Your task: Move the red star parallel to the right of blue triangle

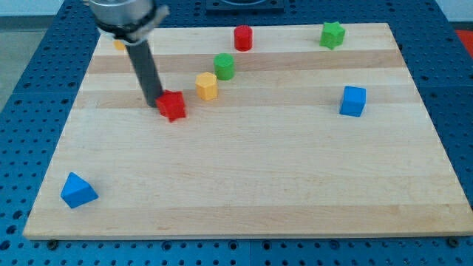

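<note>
With tip touching the upper-left side of the red star, pushing step in hand. No jaws on this rig, just a plain dark rod. Star sits in the board's upper-left part, well apart from the blue triangle at bottom left. Next: push toward the view's bottom, stopping level with and right of the triangle. Smooth plastic blocks, pale wood planks

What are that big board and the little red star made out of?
The board looks like pale unpainted wood: grain and lengthwise strips show. The red star, beside my tip, looks like moulded plastic, evenly coloured and slightly glossy, though painted wood is possible.
</note>
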